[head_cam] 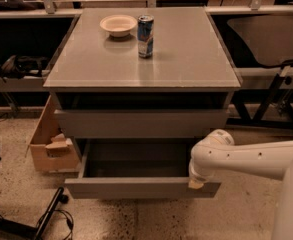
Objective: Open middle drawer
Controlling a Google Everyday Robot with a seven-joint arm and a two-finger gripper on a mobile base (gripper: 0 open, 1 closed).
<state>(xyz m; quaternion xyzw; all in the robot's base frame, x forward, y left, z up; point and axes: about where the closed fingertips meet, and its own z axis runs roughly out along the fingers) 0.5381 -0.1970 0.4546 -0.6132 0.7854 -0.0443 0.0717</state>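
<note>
You have the middle drawer (136,188) standing well out from the grey table (186,49). Its flat front panel sits forward of the top drawer front (141,123) above it, and its shallow box body is open to view. Your end effector (195,183) is at the right end of that panel's top edge, touching it; you cannot tell whether it is clenched or released. The white arm (251,159) reaches in from the right. On the table top you see a white bowl (118,25) with an upright drink can (145,29) just beside it. A cardboard box (46,149) stands on the floor left of the table.
</note>
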